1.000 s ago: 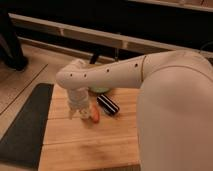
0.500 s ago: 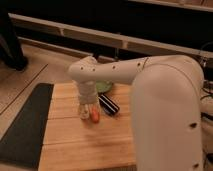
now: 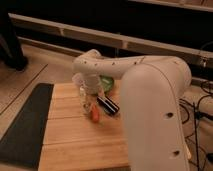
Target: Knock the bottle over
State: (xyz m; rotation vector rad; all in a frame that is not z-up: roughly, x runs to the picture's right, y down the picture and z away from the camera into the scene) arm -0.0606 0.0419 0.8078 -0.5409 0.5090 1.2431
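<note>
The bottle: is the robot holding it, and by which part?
Cannot tell. The end effector hangs right at the bottle on the wooden table, hiding any hold.

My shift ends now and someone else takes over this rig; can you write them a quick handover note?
Gripper: down low at the top of the bottle; whether it touches the bottle cannot be told.
Bottle: appears to stand upright on the wooden table, just left of the orange carrot-like piece and the black striped cylinder.
Done: the arm is at the bottle.
Left: the bottle is not yet tipped; a sideways push towards the bare wood on the left looks safest.
</note>
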